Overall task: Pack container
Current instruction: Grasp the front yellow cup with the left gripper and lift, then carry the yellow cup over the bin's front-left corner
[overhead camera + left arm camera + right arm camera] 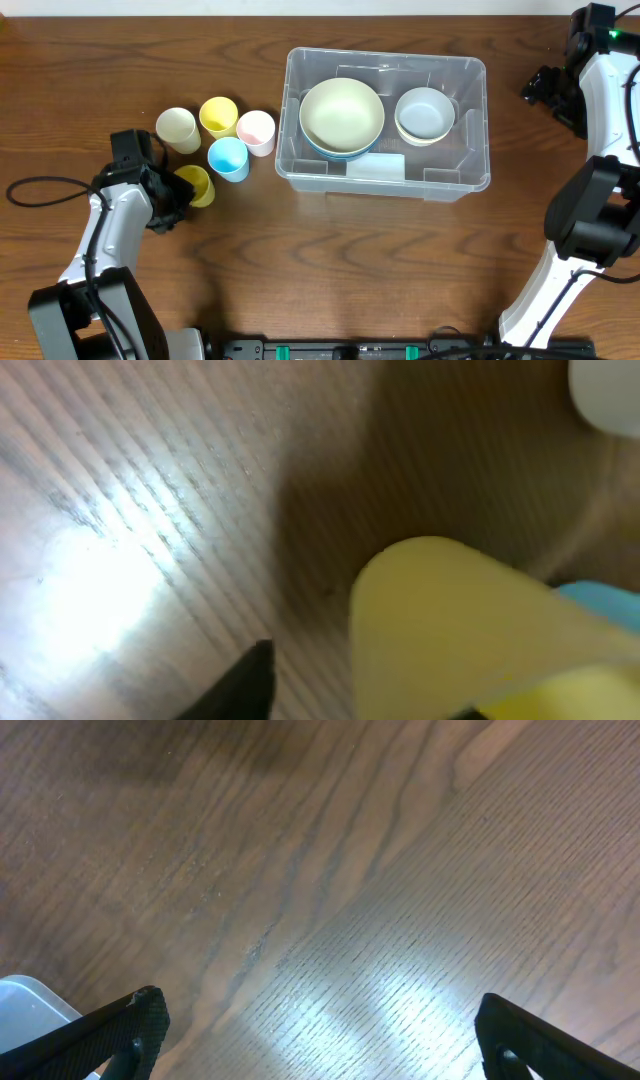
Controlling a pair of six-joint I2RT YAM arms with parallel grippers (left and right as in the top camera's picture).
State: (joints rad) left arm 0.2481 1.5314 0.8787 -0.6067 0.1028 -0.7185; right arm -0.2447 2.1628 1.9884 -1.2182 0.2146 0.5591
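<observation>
The clear plastic container stands at the table's centre with a pale label on its near wall. In it lie a large pale-green bowl stacked on a blue one, and a small bowl stack. My left gripper is at a yellow cup, which shows at the lower right of the left wrist view. The left fingers are apart, one clear of the cup's side and the other barely showing past it. My right gripper is open and empty over bare wood, right of the container.
More cups stand left of the container: cream, yellow, pink and blue. The blue cup is close beside the yellow one. A corner of the container shows in the right wrist view.
</observation>
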